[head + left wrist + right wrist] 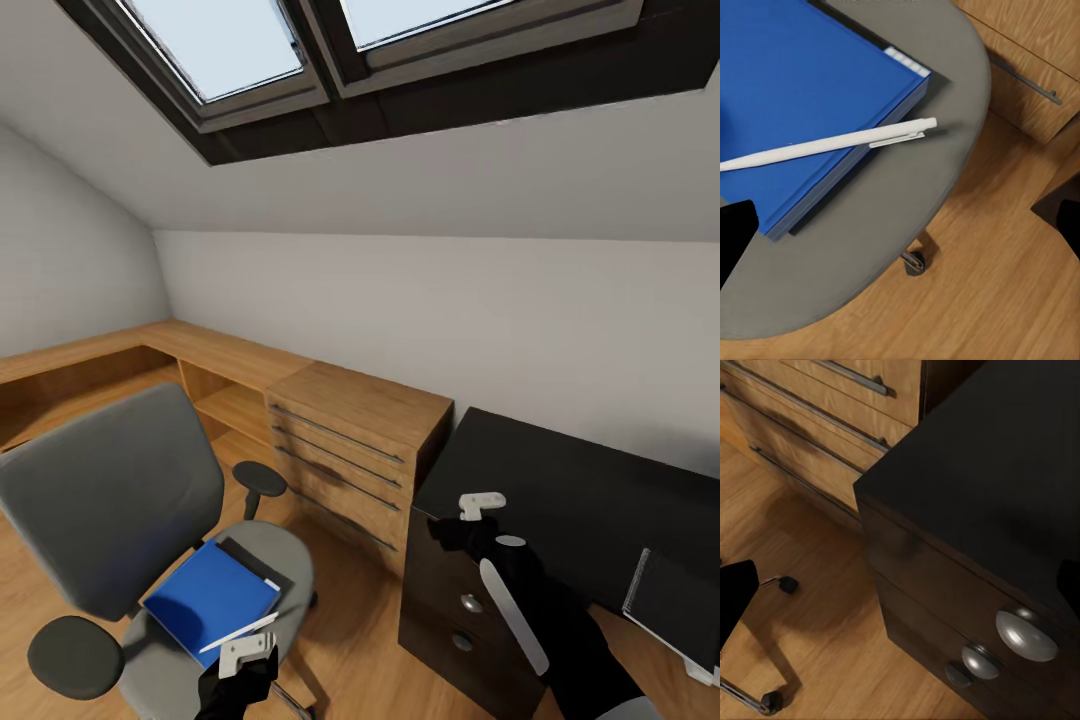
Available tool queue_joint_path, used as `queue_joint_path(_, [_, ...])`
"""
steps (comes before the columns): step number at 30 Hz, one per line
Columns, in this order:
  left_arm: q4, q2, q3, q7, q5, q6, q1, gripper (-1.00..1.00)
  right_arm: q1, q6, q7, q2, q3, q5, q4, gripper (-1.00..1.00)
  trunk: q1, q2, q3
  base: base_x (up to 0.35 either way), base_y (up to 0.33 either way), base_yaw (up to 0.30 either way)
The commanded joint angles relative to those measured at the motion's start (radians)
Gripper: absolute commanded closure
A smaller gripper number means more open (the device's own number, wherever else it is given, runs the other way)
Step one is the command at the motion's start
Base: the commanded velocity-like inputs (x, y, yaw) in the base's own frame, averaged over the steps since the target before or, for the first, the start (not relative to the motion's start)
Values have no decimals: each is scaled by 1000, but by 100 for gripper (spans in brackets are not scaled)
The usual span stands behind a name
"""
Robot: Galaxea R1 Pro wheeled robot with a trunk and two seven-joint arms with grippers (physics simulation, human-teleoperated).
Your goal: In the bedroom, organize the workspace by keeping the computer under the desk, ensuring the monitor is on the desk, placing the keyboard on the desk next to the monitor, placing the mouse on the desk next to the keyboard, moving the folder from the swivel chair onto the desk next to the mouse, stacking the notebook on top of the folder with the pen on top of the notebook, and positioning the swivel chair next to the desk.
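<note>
Head-visible too: chair caster point(913, 262)

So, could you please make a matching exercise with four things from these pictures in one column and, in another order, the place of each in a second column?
Things:
1. pen
2. folder
3. swivel chair
4. drawer knobs

Places:
A. on the wooden floor, beside the wooden dresser
B. on the front of the black drawer unit under the desk
C. lying across the blue cover, its clip end past the edge
D. flat on the grey seat

Pairs: 1-C, 2-D, 3-A, 4-B
</note>
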Motion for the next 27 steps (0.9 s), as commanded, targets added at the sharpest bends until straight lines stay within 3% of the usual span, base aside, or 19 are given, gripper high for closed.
queue_joint_path(1, [-2,1,-3,7,5,4,-1,-100,-1,2,-10,-1,3,-12,-1,-100,0,-1,-1,-74,35,0])
queue_joint_path(18, [-3,1,-3,6,6,4,-1,-100,-1,4,-10,-1,4,-14,-3,-100,0,-1,1,-230,153,-29])
queue_joint_path(27, [-3,1,-3,6,6,4,-1,-100,-1,4,-11,0,5,-14,-3,-100,0,-1,2,-55,20,-25])
